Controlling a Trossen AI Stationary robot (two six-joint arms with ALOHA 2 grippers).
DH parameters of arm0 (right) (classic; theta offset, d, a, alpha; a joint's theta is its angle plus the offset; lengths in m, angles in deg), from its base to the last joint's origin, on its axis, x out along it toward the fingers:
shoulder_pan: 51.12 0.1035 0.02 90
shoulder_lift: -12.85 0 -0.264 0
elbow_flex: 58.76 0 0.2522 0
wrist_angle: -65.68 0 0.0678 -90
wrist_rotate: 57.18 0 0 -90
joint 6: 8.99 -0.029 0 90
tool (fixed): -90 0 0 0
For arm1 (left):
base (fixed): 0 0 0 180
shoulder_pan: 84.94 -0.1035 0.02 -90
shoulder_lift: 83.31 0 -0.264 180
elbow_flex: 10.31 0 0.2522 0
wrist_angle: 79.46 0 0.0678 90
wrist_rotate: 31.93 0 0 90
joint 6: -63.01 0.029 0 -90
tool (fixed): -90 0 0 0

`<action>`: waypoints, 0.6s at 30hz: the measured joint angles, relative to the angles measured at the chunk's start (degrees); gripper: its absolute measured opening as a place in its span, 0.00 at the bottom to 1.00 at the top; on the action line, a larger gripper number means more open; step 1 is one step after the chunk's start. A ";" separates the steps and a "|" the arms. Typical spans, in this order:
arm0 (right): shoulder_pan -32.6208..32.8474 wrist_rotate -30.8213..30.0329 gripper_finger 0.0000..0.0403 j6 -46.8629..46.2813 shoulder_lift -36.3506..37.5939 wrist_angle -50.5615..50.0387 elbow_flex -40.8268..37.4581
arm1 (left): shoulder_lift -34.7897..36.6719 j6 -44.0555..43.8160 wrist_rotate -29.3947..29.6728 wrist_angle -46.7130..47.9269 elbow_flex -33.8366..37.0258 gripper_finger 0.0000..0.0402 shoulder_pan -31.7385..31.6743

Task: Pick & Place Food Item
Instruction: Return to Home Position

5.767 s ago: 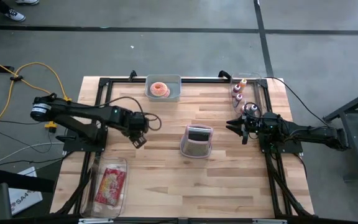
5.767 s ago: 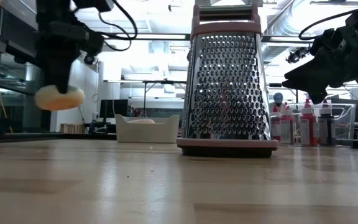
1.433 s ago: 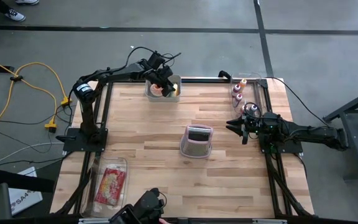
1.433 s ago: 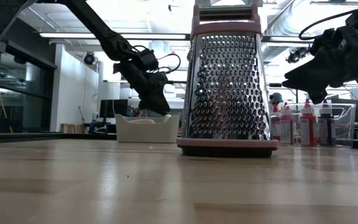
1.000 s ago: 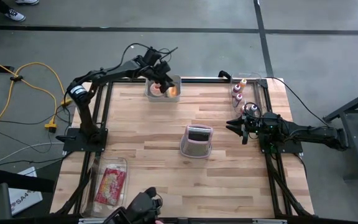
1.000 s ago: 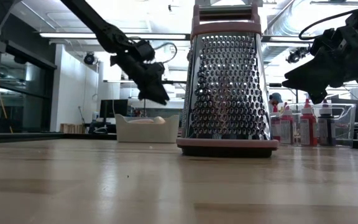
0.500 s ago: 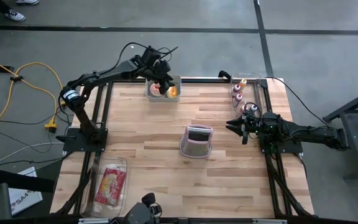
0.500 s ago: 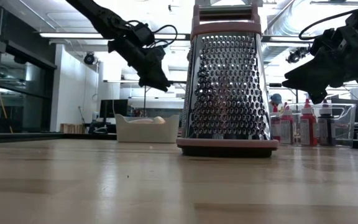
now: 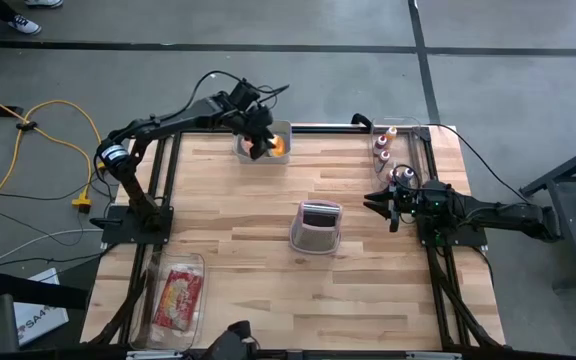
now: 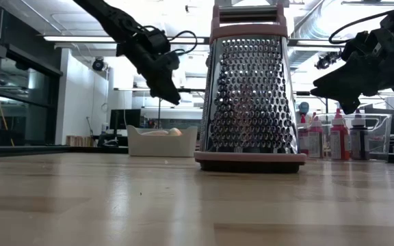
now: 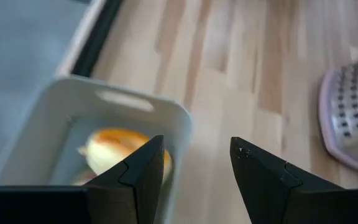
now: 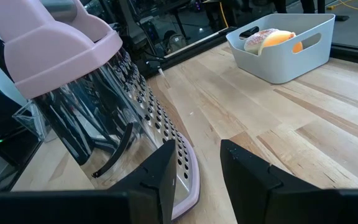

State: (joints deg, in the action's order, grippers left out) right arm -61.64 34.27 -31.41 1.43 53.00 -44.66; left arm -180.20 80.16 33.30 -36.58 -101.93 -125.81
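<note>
Gray bin (image 9: 287,129) at the table's far edge holds the donuts (image 12: 267,38), orange on top. The left gripper (image 9: 256,144) hangs over it, its 2 fingers apart, empty. The right gripper (image 9: 379,207) sits near the grater (image 9: 316,227), fingers apart, empty.

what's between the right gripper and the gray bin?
Only bare table between right gripper and gray bin; the grater stands beside that line, per right wrist view.

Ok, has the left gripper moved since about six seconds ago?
Yes. The left gripper was level with the grater, off to its left; now it hangs open and empty over the gray bin, well beyond the grater.
</note>
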 joint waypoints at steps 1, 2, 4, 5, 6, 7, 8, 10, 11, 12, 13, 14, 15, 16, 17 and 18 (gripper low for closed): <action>0.02 0.00 0.28 -0.02 0.00 0.00 -0.02 | 0.04 0.30 0.03 1.25 0.00 0.45 0.33; 0.02 0.00 0.28 0.00 0.00 0.00 0.00 | 0.06 0.41 0.03 2.52 0.00 0.45 0.63; 0.01 0.00 0.28 -0.01 0.00 0.00 -0.02 | 0.06 0.05 0.05 5.49 0.00 0.45 1.19; 0.00 0.00 0.28 -0.01 0.00 0.00 0.00 | 0.06 -0.39 0.05 6.88 0.00 0.45 1.57; 0.00 0.00 0.28 -0.01 0.00 0.00 -0.01 | 0.06 -0.66 0.06 8.32 0.00 0.45 1.94; 0.02 0.00 0.28 0.00 0.00 0.00 0.00 | 0.06 -0.87 0.06 9.77 0.00 0.45 2.36; 0.02 0.00 0.28 -0.02 0.00 0.00 -0.02 | 0.06 -0.93 0.07 11.24 0.01 0.45 2.90; 0.01 0.00 0.28 0.00 0.00 0.00 0.00 | 0.06 -1.53 0.08 13.54 0.02 0.45 4.08; 0.01 0.00 0.28 -0.02 0.00 0.00 0.00 | 0.06 -2.03 0.13 14.44 0.02 0.45 4.89; 0.01 0.00 0.28 -0.02 0.00 0.00 0.00 | 0.06 -2.49 0.30 15.26 0.02 0.45 5.68; 0.00 0.00 0.28 -0.02 0.00 0.00 0.00 | 0.06 -3.05 0.68 15.72 0.04 0.45 6.55; 0.00 0.00 0.28 0.00 0.00 0.00 -0.02 | 0.06 -3.62 1.20 15.98 0.04 0.45 7.45; 0.02 0.00 0.28 0.00 0.00 0.00 0.00 | 0.06 -4.19 1.88 16.13 0.04 0.45 8.38; 0.02 0.00 0.28 -0.02 0.00 0.00 0.00 | 0.06 -4.97 3.00 16.16 0.04 0.45 9.34; 0.00 0.00 0.28 -0.02 0.00 0.00 0.00 | 0.06 -5.85 4.18 16.14 0.04 0.45 10.25; 0.02 0.00 0.28 -0.02 0.00 0.00 0.00 | 0.06 -6.79 5.45 16.18 0.04 0.45 11.12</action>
State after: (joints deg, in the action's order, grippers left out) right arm -61.62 34.27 -31.43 1.43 53.00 -44.66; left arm -180.15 73.37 38.76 -20.41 -101.89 -114.68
